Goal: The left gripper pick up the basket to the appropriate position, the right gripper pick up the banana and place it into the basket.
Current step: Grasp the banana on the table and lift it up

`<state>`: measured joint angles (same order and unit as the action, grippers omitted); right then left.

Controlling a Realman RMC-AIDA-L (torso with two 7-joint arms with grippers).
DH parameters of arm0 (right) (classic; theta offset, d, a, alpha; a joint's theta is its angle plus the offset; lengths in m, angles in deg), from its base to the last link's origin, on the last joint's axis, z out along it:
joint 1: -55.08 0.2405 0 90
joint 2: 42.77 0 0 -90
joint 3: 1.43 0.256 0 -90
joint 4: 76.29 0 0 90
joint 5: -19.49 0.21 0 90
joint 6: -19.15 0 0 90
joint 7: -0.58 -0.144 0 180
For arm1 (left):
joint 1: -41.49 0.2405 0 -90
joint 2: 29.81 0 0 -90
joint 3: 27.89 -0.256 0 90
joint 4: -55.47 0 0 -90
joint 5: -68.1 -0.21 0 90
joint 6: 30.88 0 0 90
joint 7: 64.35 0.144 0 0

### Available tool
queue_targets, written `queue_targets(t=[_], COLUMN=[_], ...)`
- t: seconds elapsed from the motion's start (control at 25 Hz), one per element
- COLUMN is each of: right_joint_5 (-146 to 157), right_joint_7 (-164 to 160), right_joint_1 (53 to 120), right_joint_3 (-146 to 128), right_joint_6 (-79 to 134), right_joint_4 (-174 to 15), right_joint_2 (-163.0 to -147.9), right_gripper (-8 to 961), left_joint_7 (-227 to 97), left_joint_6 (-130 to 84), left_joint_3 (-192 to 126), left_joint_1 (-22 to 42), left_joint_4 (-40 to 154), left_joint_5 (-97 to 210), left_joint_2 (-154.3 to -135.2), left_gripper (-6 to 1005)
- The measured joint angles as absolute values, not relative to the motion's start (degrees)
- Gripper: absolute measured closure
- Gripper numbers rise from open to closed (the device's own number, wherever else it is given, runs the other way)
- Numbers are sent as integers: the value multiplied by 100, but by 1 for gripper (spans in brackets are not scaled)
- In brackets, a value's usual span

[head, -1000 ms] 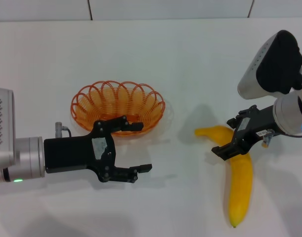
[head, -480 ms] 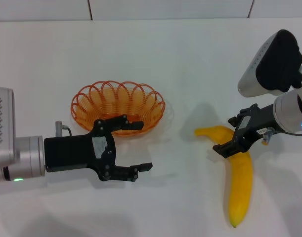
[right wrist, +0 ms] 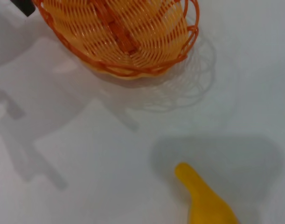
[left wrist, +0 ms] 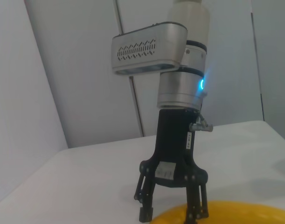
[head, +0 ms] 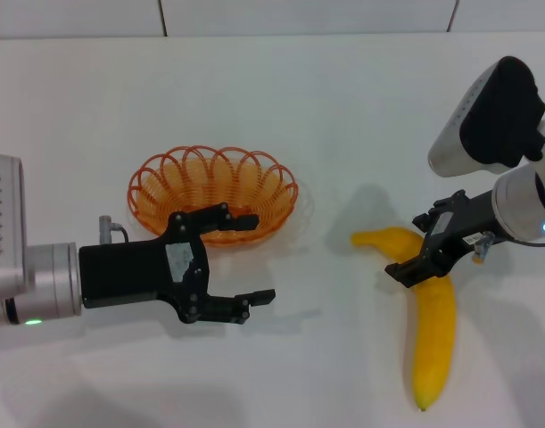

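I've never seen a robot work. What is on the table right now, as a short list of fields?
surface: white table
basket: orange wicker, empty, standing on the table
banana: yellow, lying on the table to the right of the basket
left end effector: open, one finger over the basket's near rim, the other in front of the basket
right end effector: down at the banana's bend, fingers astride it

Lighting: bright, even, from above; soft shadows on white table (head: 343, 116); faint sheen on banana (head: 433, 330); right wrist view slightly soft
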<state>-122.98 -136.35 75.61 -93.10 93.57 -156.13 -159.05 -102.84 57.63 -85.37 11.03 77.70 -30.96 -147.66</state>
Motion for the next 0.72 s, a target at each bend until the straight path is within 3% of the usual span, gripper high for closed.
queue_targets(t=[0.72], right_joint_5=[-12312], right_joint_7=[-13635], right_joint_1=[7565], right_joint_3=[-9301], right_joint_6=[9360], right_joint_4=[-15609], right_joint_2=[-15905], right_gripper=[99], left_joint_7=[-10284], left_joint_6=[5763], left_joint_3=[-8537], left_joint_1=[1106], left_joint_4=[7770], left_joint_5=[-3047], left_joint_2=[-14757], left_gripper=[106])
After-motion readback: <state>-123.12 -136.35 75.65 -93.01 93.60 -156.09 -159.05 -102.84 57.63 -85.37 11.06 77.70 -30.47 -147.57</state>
